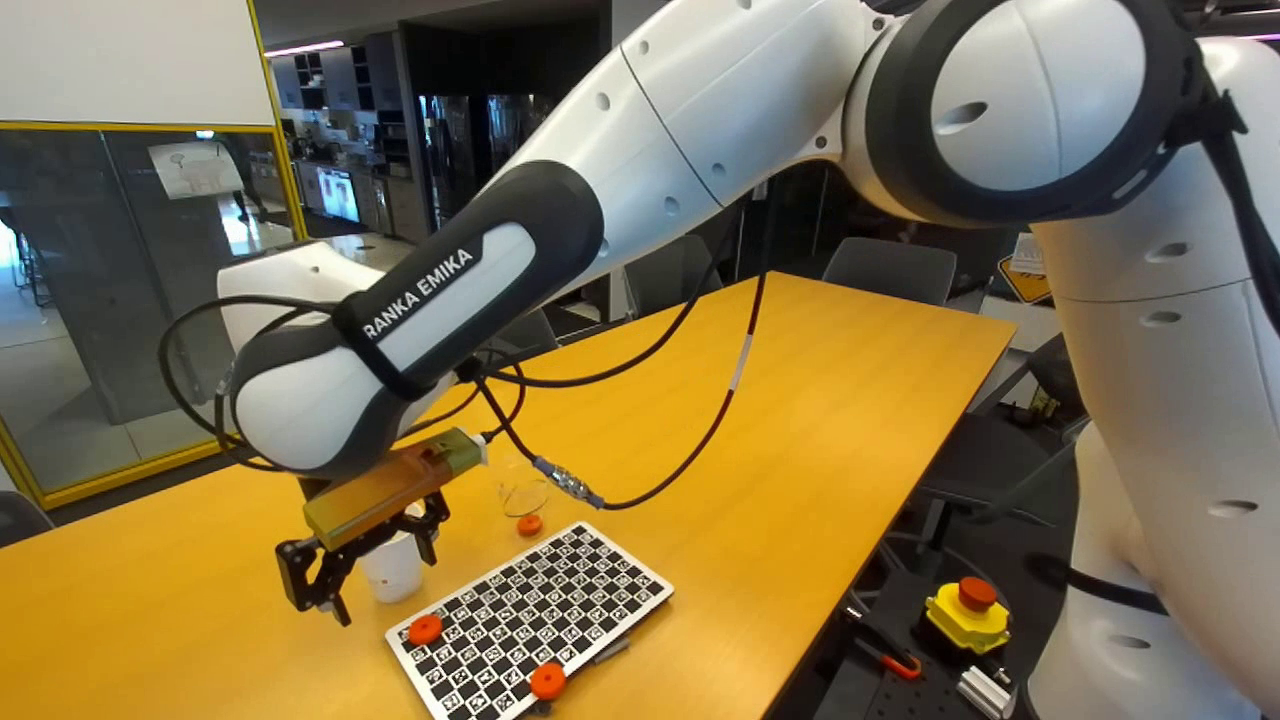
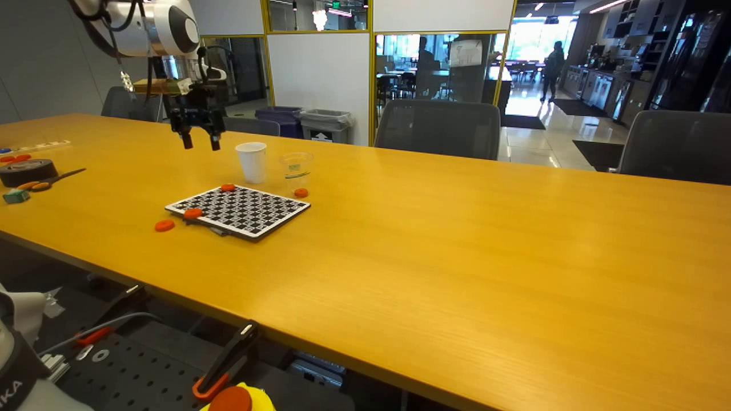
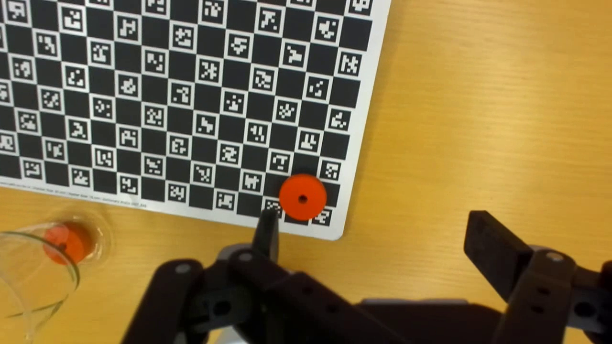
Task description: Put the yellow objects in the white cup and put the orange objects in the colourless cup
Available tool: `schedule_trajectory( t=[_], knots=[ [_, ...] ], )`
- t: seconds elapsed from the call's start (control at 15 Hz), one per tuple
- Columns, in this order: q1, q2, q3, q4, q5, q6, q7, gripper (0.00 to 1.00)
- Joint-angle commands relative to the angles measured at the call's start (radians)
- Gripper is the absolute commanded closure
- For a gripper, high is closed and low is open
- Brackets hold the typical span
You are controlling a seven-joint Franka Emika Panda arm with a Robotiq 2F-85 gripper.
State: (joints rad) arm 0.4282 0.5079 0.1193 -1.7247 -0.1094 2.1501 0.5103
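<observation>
Nearest item noted in an exterior view: a red emergency-stop button (image 2: 230, 399) on a yellow housing, partly cut off below. Just beyond it, a black clamp (image 2: 231, 349) with an orange handle stands at the near edge of the wood-toned desk (image 2: 457, 257). Next on the desk surface, an orange disc (image 2: 164, 226) lies flat, near but clear of the black-and-white checkered marker board (image 2: 251, 211). A slim grey item (image 2: 219, 231), identity undetermined, shows at the board's near edge. Two further discs rest on the board, confirmed in both exterior views: a second orange disc (image 2: 193, 213) at its border and a third orange disc (image 2: 228, 188) at a corner. The third has a small hole at its centre, seen in the wrist view. At the far left lie a green block (image 2: 16, 196), scissors (image 2: 51, 180) with orange handles, and a black tape roll (image 2: 27, 171). Beyond the board's far edge, the clear cup (image 2: 296, 168) stands upright with a fourth orange disc (image 2: 301, 193) at its bottom. Just beside it, not touching, the white cup (image 2: 251, 162) stands upright; its contents cannot be judged. The tool (image 2: 201, 144) hangs above the desk, unclenched: its fingers (image 3: 497, 253) are spread wide, with the board's corner and plain desk surface visible between them in the wrist view. Past the desk are a mesh-backed chair (image 2: 437, 128), a grey bin (image 2: 325, 125) and, farthest, a person (image 2: 552, 71) in the walkway.
</observation>
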Motion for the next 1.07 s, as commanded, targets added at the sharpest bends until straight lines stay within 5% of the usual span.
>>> schedule_trajectory(
  t=[0.0,1.0],
  knots=[
    [-0.003,-0.011,0.002,-0.088,0.007,0.088,0.026,0.0],
    [-0.066,0.167,-0.024,-0.002,0.049,0.162,-0.031,0.0]
  ],
)
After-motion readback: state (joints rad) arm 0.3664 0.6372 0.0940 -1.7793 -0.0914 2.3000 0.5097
